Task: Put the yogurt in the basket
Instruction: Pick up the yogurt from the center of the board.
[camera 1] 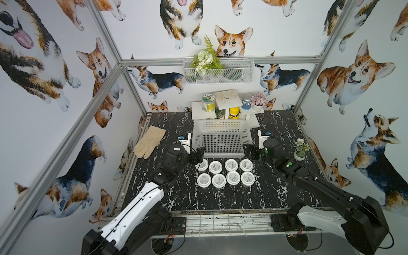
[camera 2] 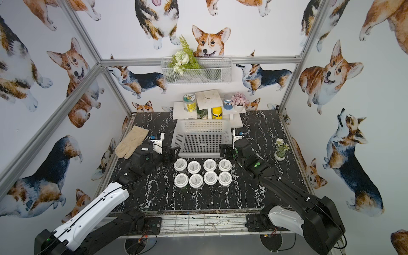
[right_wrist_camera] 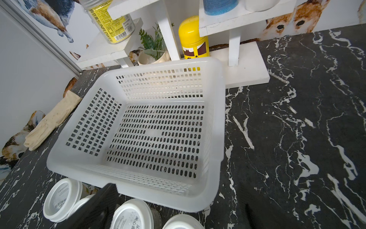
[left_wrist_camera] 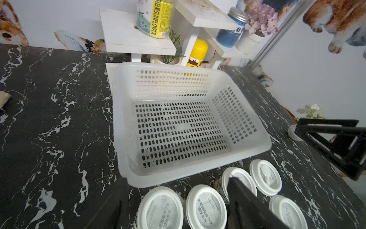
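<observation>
All eight small round yogurt cups with flat white lids and clear sides [camera 1: 231, 165] are sitting in two rows of four on the black marble-look counter [camera 1: 220, 201], just in front of the wide white plastic lattice basket [camera 1: 197, 135], so all still outside it. Left claw [camera 1: 198, 157] is well above the left-end cup of the far row, jaws apart and not clamped on anything as far as I can see. Right claw [camera 1: 251, 152] hangs by the basket's near right corner, jaws wide apart, holding nothing. A beige fabric glove [camera 1: 150, 141] lies off to the left
</observation>
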